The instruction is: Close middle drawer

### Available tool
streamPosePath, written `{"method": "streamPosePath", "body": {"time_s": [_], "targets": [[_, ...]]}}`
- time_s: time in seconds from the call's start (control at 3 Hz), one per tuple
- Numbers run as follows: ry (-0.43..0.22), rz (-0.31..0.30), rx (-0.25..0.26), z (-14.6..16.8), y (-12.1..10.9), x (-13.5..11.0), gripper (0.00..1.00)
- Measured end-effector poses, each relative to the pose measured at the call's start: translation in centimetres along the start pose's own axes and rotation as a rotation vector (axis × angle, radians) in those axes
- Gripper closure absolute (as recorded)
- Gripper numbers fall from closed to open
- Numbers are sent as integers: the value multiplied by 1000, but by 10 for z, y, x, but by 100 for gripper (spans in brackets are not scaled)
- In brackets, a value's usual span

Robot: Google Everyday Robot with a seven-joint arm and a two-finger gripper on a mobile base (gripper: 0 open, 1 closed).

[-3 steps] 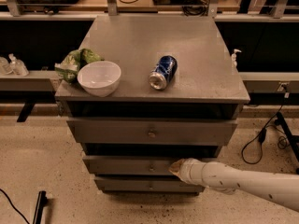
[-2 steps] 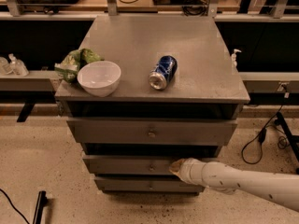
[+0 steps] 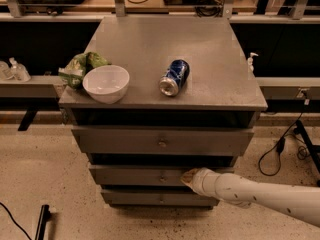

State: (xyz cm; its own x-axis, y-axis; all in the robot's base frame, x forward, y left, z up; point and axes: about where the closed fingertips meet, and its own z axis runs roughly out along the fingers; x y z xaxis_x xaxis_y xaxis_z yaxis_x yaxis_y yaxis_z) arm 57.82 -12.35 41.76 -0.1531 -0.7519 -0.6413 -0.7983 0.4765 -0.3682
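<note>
The grey cabinet (image 3: 165,44) has three drawers. The middle drawer (image 3: 135,175) is a dark grey front with a small round knob (image 3: 161,178); it sits further back than the top drawer front (image 3: 162,141), with a dark gap above it. My gripper (image 3: 188,177) comes in from the lower right on a white arm. Its tip rests against the middle drawer's front, just right of the knob. The bottom drawer front (image 3: 160,197) shows below it.
On the cabinet top stand a white bowl (image 3: 106,83), a green chip bag (image 3: 80,67) behind it and a blue soda can (image 3: 173,77) lying on its side. Cables (image 3: 280,149) trail on the floor at the right. A black bar (image 3: 41,224) lies lower left.
The gripper and arm stay at the middle drawer's front; no clear movement of the drawer or the objects on top.
</note>
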Motion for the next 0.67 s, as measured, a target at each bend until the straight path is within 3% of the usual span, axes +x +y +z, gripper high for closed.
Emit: {"method": "streamPosePath", "body": {"time_s": [0.67], "targets": [[-12, -6, 11, 2, -2, -3, 100]]}}
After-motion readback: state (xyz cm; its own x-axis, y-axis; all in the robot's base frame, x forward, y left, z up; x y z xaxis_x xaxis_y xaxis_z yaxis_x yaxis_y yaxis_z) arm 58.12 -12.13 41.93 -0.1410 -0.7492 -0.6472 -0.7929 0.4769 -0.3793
